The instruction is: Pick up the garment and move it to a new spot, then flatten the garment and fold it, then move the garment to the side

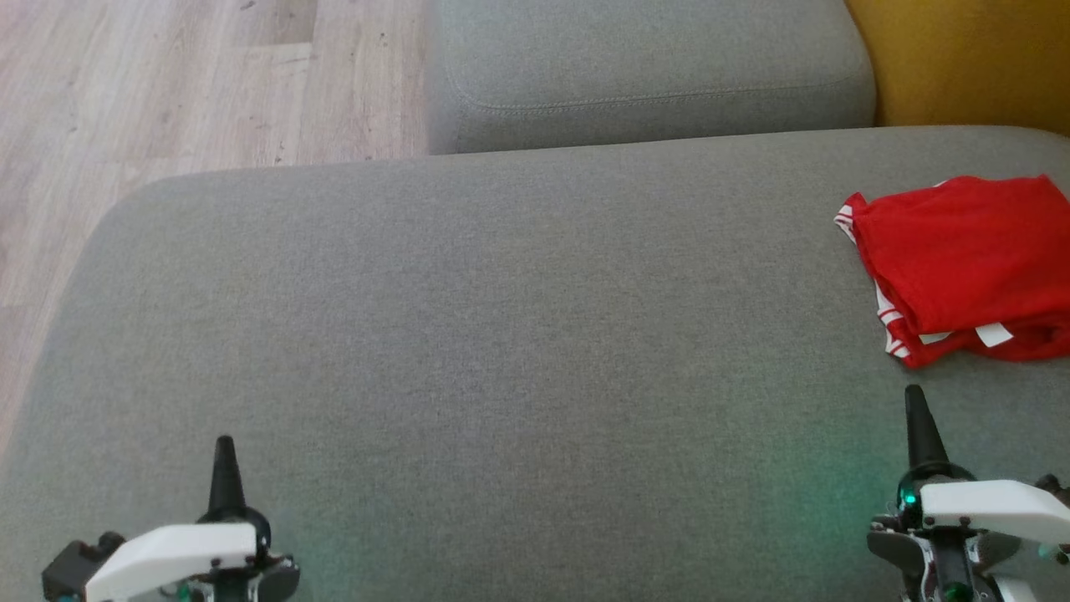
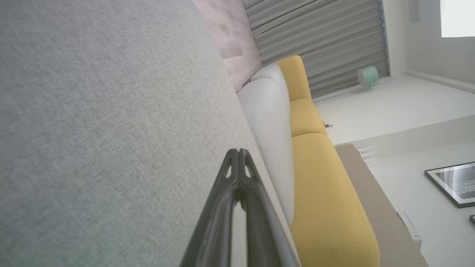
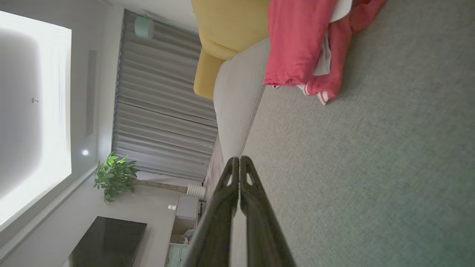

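Left pincer (image 1: 224, 443), right pincer (image 1: 914, 393) closed over grey sofa (image 1: 501, 318)

Folded red garment (image 1: 965, 263) lies on grey cushion (image 1: 501, 334).

Black tapered claws (image 1: 224, 445) (image 1: 914, 395), white wrist shells (image 1: 171, 556) (image 1: 995, 506)

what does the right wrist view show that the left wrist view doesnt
Right wrist view: the red garment lying on the grey cushion, a potted plant, the shut right gripper. Left wrist view: the shut left gripper, a framed picture. Both: the grey cushion, a yellow sofa, a pleated curtain.
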Available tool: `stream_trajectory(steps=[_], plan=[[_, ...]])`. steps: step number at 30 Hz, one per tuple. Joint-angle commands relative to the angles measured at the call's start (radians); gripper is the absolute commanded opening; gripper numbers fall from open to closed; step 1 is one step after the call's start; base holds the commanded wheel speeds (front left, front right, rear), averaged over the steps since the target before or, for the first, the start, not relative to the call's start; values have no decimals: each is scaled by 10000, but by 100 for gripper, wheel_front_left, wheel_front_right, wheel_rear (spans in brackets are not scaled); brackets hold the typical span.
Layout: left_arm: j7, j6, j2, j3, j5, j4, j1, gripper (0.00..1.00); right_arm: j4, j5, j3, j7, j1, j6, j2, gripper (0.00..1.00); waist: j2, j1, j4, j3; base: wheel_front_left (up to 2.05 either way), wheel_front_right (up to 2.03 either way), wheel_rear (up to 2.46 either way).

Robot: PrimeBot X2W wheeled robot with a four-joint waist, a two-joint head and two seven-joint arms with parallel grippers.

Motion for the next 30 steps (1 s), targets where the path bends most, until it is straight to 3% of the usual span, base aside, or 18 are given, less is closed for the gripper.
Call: stream_trajectory(steps=[1,26,30], plan=[[83,-88,26,404,-229,-269,-587,0,-381,281,92,94,-631,55,-208,0,0,0,1,6,0,0,0],[817,-577,17,968,-3081,-185,-1086,0,-432,3302,-341,833,-1082,69,-196,0,0,0,12,191,0,0,0],[839,-591,15,985,-3158,-182,-1100,0,-432,3374,-366,864,-1096,69,-186,0,0,0,13,196,0,0,0]])
